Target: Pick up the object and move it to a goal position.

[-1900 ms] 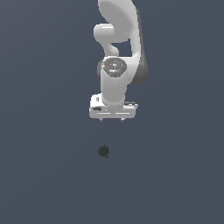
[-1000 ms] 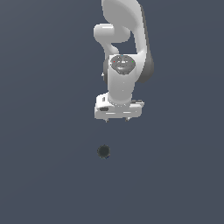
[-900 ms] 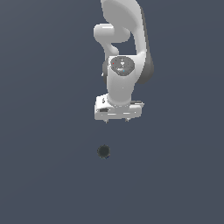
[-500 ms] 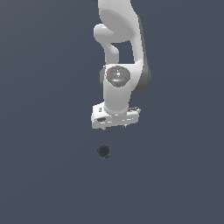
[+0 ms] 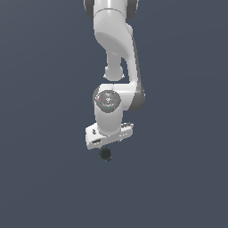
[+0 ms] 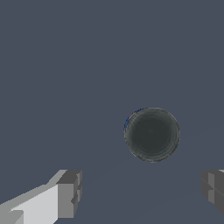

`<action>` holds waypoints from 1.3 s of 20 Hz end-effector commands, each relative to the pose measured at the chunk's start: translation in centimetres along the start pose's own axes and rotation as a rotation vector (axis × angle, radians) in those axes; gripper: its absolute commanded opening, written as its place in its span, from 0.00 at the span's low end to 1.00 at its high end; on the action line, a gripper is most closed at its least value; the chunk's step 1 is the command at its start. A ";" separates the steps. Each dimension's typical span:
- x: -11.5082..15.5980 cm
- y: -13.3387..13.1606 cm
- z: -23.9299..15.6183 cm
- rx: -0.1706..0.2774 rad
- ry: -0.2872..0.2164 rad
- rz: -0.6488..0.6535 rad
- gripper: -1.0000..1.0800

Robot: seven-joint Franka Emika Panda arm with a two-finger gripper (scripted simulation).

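Since the earlier frames the arm has come down, so that the claw (image 5: 107, 144) now hangs just above the ball (image 5: 105, 154), where before a clear stretch of grey lay between them; the ball itself sits at the same spot on the desk (image 5: 40, 178) as before. In the exterior view, going from the left: bare dark grey desk; then, near the middle, the white arm (image 5: 116, 49) reaching down from the top edge, with its round wrist joint (image 5: 107, 100) facing the camera and the flat white claw body tilted, its end on the exterior view's left lower than its end on the exterior view's right; the small, nearly black ball shows right under that body, its upper edge meeting the claw's lower edge in the picture, though whether they touch cannot be told; to the right again plain desk. In the wrist view one grey fingertip (image 6: 69, 194) on a white finger stands at one side and the other fingertip (image 6: 213, 188) at the far side; the fingers are spread wide apart, with nothing between them; the ball (image 6: 152, 134) lies on the desk beyond the fingertips, nearer the second than the first, dark with a faint blue-green rim.
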State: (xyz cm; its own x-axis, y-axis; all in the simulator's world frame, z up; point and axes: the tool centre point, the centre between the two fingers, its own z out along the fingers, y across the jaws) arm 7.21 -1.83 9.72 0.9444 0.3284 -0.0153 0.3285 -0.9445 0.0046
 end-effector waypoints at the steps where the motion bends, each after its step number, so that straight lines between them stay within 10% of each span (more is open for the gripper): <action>1: 0.7 1.0 1.0 0.001 0.005 -0.037 0.96; 26: 1.7 3.0 7.8 0.004 0.015 -0.108 0.96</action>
State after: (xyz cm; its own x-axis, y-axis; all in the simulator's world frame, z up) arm 9.66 -4.13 2.60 0.9038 0.4279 -0.0010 0.4279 -0.9038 -0.0003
